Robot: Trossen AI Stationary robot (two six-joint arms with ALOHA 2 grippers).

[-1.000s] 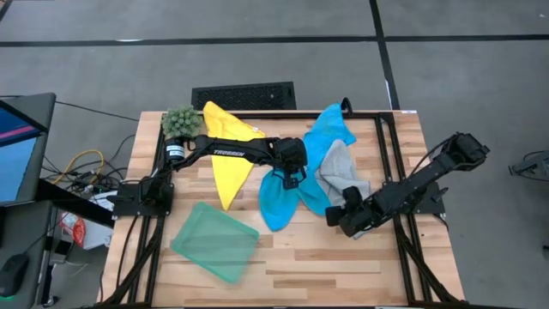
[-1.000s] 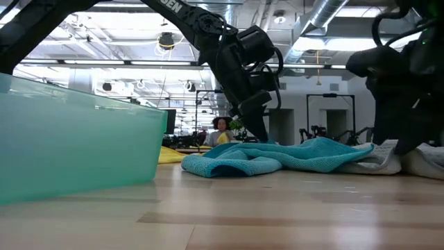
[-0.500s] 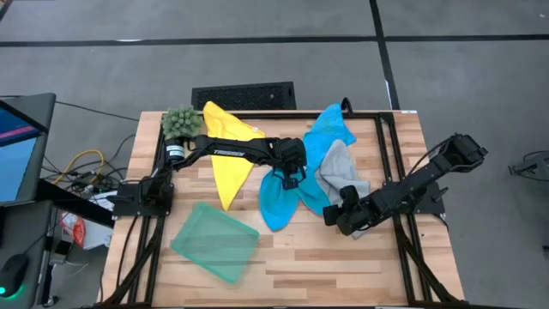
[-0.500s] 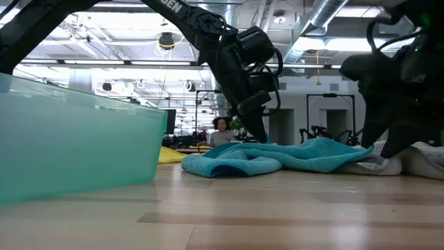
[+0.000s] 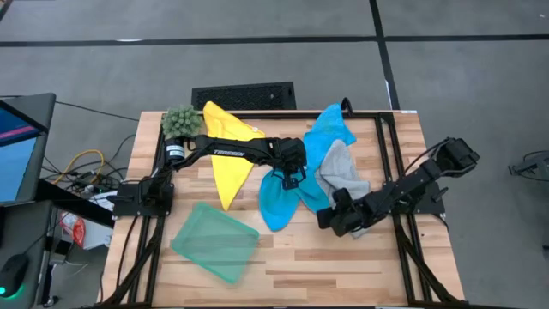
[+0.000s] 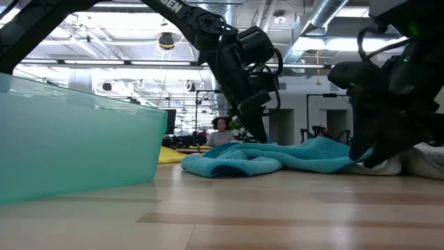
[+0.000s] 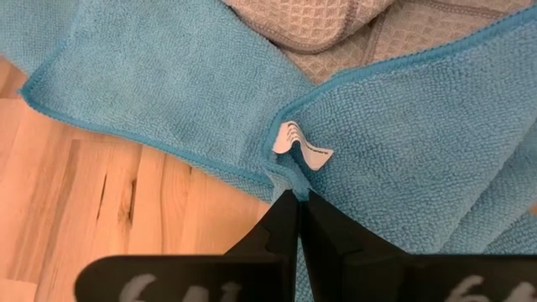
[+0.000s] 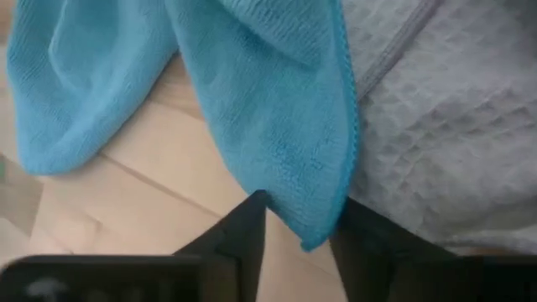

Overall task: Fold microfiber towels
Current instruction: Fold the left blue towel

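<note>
A bright blue microfiber towel [image 5: 276, 202] lies rumpled at the table's middle. Its right part overlaps a light grey towel [image 5: 341, 167]. My left gripper [image 5: 294, 178] is shut on the blue towel's far edge. My right gripper [image 5: 324, 219] is low at the towel's near right corner [image 8: 315, 239], open, with one finger on each side of that corner. A second blue towel [image 5: 330, 129] lies behind the grey one. A yellow towel [image 5: 227, 154] lies flat at the left, under my left arm. My left gripper pinches the blue towel's hemmed edge [image 7: 285, 180] between its two fingers, right beside the white label [image 7: 300, 144]. The fingers slant down from the table's left. The cloth bunches into a small fold at the fingertips, and the rest lies slack on the table. Whether my right gripper's fingers [image 8: 361, 231] touch the corner between them, I cannot tell.
A translucent teal green bin [image 5: 214, 242] sits at the near left and fills the left of the low view [image 6: 76, 139]. A fuzzy green plant ball [image 5: 180, 122] stands at the far left corner. Bare wood lies along the near edge.
My right gripper has moved toward the table's left and down, closing in on the blue towel's near right corner. The left gripper and the towels have kept still.
</note>
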